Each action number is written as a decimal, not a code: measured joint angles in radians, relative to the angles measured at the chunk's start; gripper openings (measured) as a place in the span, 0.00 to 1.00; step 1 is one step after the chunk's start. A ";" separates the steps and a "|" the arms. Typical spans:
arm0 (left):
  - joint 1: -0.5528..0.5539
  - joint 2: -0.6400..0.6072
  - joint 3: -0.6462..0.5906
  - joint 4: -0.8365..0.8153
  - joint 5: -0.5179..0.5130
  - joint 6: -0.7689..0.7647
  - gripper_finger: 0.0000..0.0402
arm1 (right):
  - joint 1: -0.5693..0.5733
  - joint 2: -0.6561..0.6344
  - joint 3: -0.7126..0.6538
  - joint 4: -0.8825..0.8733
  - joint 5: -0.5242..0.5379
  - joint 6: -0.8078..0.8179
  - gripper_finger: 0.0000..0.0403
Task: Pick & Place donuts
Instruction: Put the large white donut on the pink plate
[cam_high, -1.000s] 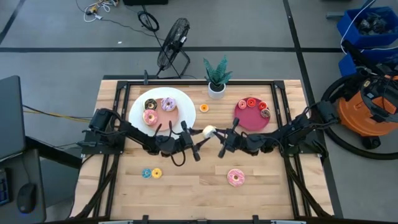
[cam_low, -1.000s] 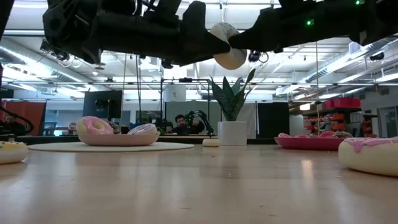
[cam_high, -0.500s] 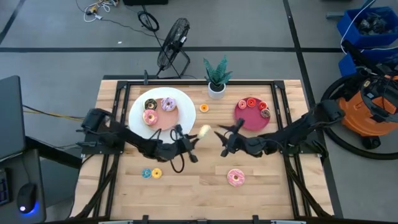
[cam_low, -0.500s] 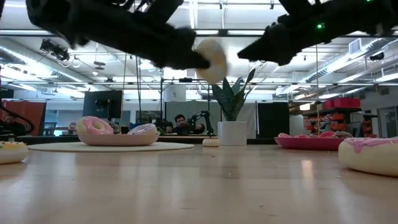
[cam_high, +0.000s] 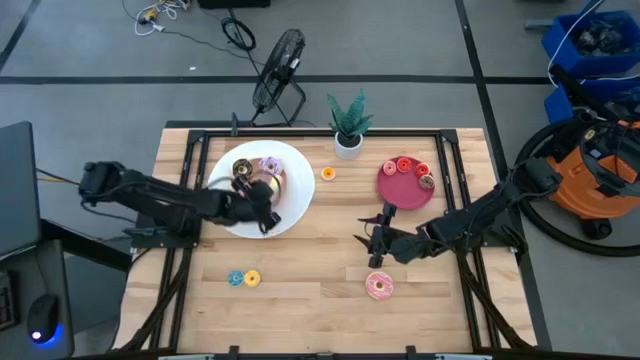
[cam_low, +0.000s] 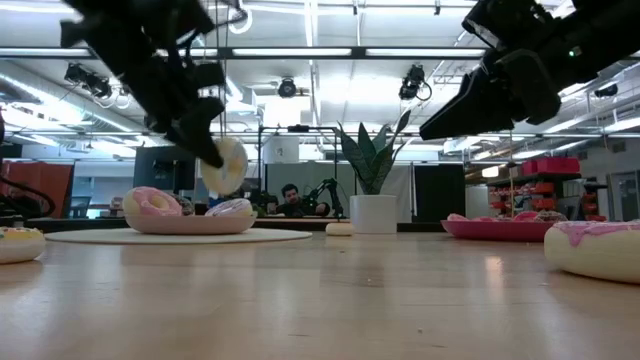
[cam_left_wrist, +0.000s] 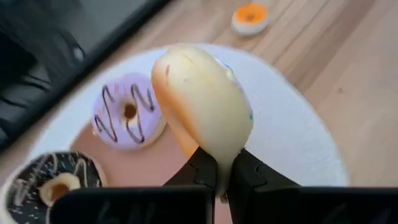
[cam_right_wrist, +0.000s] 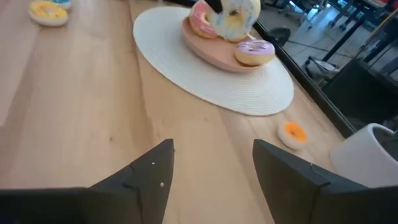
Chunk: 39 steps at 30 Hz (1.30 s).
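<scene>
The table (cam_high: 320, 300) is pale wood with a smooth, faintly satin top, the grain running in long strips, and a matt black metal frame (cam_high: 440, 170) edges it. The white plate (cam_right_wrist: 236, 93) looks like woven cloth or fibre, finely ribbed and matt, while the cream donut (cam_left_wrist: 205, 106) pinched in the left gripper (cam_left_wrist: 222, 177) has a smooth, soft, slightly shiny skin like moulded rubber or plastic. The purple donut (cam_left_wrist: 129, 115) is matt with dark drizzle lines, and the right gripper (cam_right_wrist: 211, 168) has dull black plastic-looking fingers (cam_right_wrist: 152, 168).
</scene>
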 joint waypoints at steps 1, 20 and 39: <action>0.034 -0.033 -0.034 0.036 0.049 0.020 0.04 | 0.005 0.000 0.000 0.004 0.000 0.003 0.56; 0.582 -0.143 -0.533 1.046 0.792 0.238 0.05 | 0.031 0.000 0.000 0.063 -0.008 -0.033 0.52; 0.569 0.184 -0.537 1.330 0.761 0.172 0.06 | 0.031 0.000 0.000 0.067 -0.008 -0.041 0.52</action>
